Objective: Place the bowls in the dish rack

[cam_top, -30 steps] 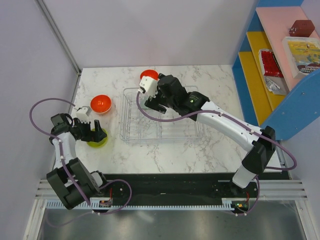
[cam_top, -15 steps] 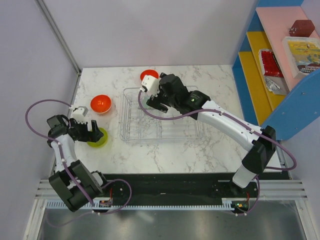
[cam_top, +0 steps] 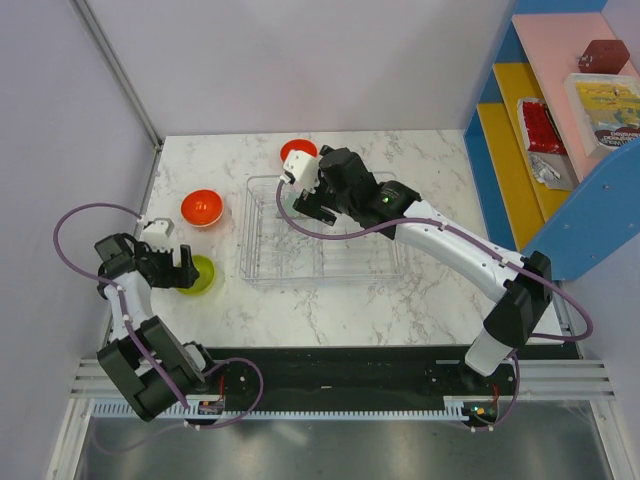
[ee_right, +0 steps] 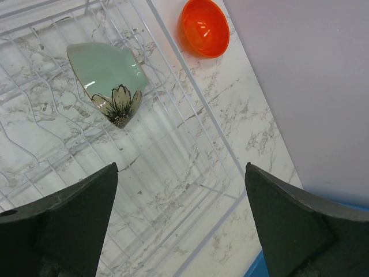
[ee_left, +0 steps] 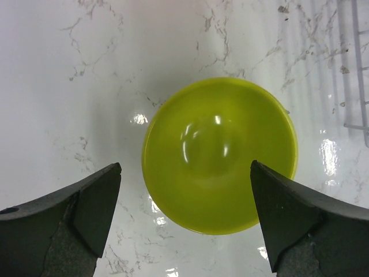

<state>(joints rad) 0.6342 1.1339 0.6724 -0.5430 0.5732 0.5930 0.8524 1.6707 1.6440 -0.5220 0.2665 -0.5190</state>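
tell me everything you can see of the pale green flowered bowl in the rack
The pale green bowl looks like glazed ceramic: mint inside, a dark-outlined flower painted on its outer wall. It lies tipped on its side in the clear dish rack, resting on the ribbed dividers. Only the rack touches it; the right gripper's fingers are clear of it.

— What do we have around the work?
— A white marble table (cam_top: 440,165), and a blue shelf unit (cam_top: 600,200) at its right.
— We see a red packet (cam_top: 541,125) by its yellow shelf (cam_top: 500,130), a brown box (cam_top: 603,53) on the pink shelf (cam_top: 555,45).
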